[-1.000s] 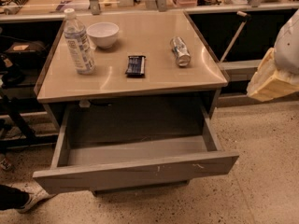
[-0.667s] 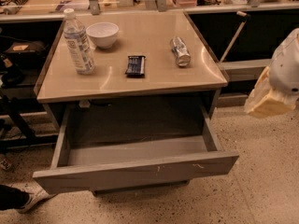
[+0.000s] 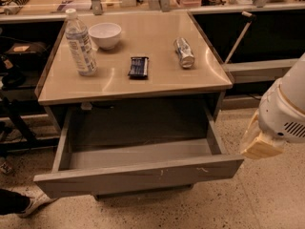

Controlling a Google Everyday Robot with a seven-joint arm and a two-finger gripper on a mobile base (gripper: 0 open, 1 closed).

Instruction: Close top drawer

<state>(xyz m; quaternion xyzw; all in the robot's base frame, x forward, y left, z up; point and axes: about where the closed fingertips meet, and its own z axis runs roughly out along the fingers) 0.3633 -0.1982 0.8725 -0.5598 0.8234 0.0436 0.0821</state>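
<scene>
- Top drawer [image 3: 143, 174] stands pulled out beneath the tan surface [image 3: 157, 80], its scuffed grey front toward 6 o'clock.
- Gripper [image 3: 259, 144] hangs at 3 o'clock, just beside the drawer's right front corner; whether open or closed cannot be told.

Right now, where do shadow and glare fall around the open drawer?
Camera view: the table top shades the back of the top drawer; its floor near the front and its front panel are lit. Camera view: soft warm sheen on the table top, no hard glare. The gripper, at the right edge beside the drawer's front right corner, is brightly lit.
</scene>
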